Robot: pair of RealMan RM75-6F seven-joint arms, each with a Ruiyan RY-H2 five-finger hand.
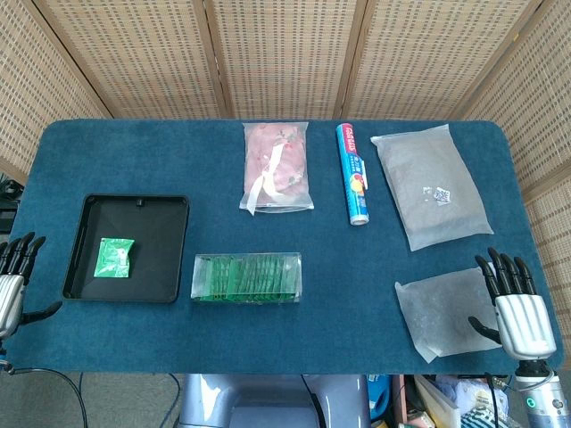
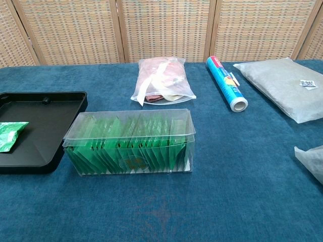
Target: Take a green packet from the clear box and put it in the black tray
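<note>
— Start from the left. What's out on the table (image 1: pixel 107 348)?

— The left hand (image 1: pixel 13 283) sits at the table's left edge, fingers spread and pointing up, holding nothing. Just beside it is the black tray (image 1: pixel 169 250), with one green packet (image 1: pixel 115 257) lying flat in its lower left part, a little tilted, not touching the tray walls as far as I can see.

— And the clear box (image 2: pixel 131 126)?

— Just right of the tray, close but apart from it. Its long axis runs left to right along the table's front edge. Inside, a row of green packets (image 2: pixel 126 154) stands on edge, packed one behind another along that axis and leaning over to one side.

— Anything crowding it?

— Not closely. Behind it, well apart, lies a clear bag of pinkish stuff (image 1: pixel 277 168), its long side running away from the front edge. Right of that is a blue roll (image 1: pixel 353 174), also pointing front to back, its white end cap nearest the front. Further right, a big grey frosted bag (image 1: pixel 431 185) lies at a slight angle, with a small printed label (image 1: pixel 442 193) on it.

— And the near right corner?

— A smaller frosted bag (image 1: pixel 442 312) lies flat there. The right hand (image 1: pixel 515 308) is just beside it at its right edge, fingers apart and pointing up, empty. I can't tell whether it touches the bag. Neither hand shows in the chest view.
</note>
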